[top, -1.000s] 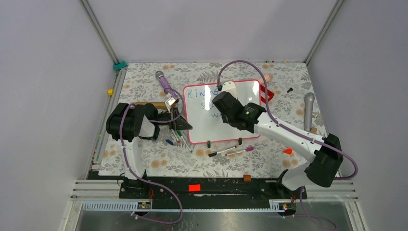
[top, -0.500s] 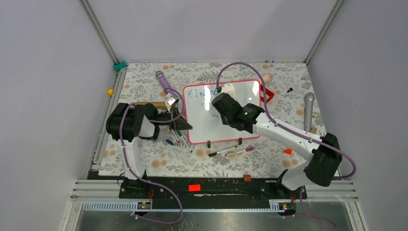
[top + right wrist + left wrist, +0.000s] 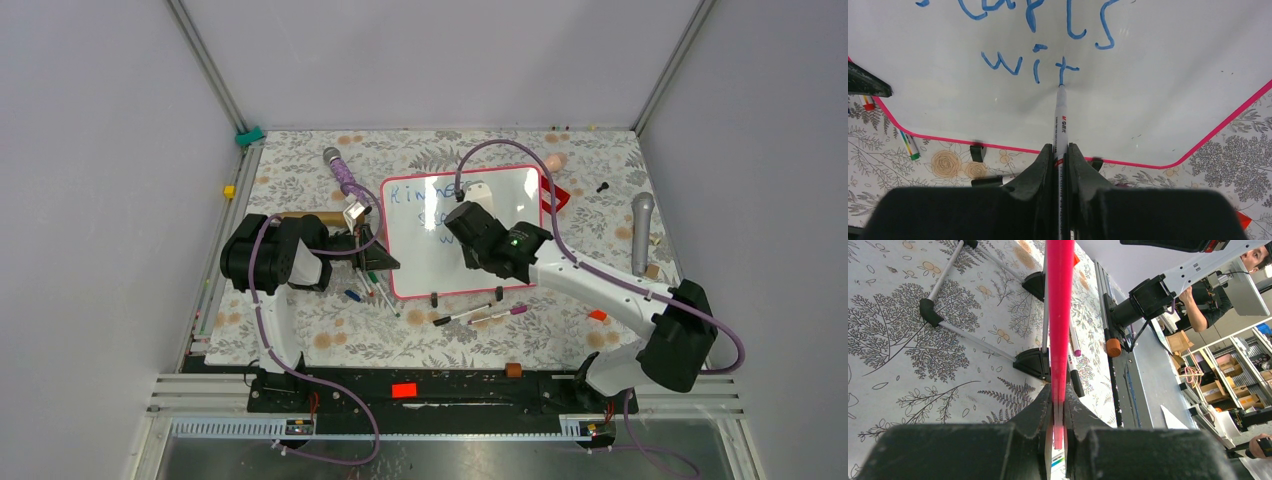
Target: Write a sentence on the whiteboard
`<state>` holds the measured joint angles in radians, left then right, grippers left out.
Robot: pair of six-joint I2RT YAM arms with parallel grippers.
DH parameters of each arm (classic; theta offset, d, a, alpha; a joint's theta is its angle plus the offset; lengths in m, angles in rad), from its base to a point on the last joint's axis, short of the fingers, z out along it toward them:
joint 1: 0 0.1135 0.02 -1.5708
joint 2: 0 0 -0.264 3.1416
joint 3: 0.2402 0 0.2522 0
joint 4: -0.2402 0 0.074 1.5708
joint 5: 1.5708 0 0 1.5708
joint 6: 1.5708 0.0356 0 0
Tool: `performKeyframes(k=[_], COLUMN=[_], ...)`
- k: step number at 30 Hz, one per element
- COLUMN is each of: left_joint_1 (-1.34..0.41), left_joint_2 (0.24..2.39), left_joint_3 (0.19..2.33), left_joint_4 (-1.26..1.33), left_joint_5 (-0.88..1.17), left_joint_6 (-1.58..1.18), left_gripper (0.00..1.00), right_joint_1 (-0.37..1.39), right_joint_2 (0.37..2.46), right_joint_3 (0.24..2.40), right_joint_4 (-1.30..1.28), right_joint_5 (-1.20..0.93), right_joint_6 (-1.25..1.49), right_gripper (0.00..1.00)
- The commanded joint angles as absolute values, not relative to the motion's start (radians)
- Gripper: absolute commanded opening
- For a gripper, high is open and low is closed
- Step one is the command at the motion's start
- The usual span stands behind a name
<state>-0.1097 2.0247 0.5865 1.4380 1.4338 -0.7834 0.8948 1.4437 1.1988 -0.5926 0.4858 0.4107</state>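
The whiteboard (image 3: 425, 268), glossy white with a pink-red rim, stands propped at a slant over the flowered table and carries blue handwriting. In the left wrist view its rim (image 3: 1060, 315) runs edge-on into my left gripper (image 3: 1058, 397), which is shut on it at the board's lower left corner (image 3: 385, 262). My right gripper (image 3: 1060, 148) is shut on a white marker (image 3: 1061, 120). The marker's tip touches the board (image 3: 1158, 75) just under the "t" of the blue letters "wit" (image 3: 1028, 65). From above, the right gripper (image 3: 462, 216) hovers over the board's middle and hides part of the writing.
Two loose markers (image 3: 478, 313) lie by the board's near edge beside its black clip feet (image 3: 435, 298). Several more markers (image 3: 368, 288) lie at its left corner. A grey microphone (image 3: 641, 230) lies to the right, a purple one (image 3: 345, 178) to the upper left, and a red object (image 3: 558, 195) at the board's right edge.
My right gripper with the marker has shifted slightly toward the near edge over the board. The left gripper and the board have not moved.
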Motion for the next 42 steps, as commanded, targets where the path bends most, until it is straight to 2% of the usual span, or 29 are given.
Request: performKeyframes(k=[1,14,42], left_joint_1=[-0.109,-0.109,-0.109], left_joint_2=[2.023,2.022,2.021], left_joint_3=[0.586,0.586,0.583], left_joint_4=[1.474,1.474,1.474], left_joint_5=[1.446,1.448,1.448], left_joint_6=[-0.769,-0.769,-0.767], left_gripper=[0.0,0.0,0.0], right_joint_1=[0.887,0.885,0.842], right_joint_2=[1.409,1.431,1.469], right_joint_3=[1.179,1.253,1.295], right_joint_4=[-0.593,-0.633,-0.603], right_joint_5=[0.488,0.586,0.574], right_joint_6=[0.438,0.428,0.388], right_gripper=[0.0,0.0,0.0])
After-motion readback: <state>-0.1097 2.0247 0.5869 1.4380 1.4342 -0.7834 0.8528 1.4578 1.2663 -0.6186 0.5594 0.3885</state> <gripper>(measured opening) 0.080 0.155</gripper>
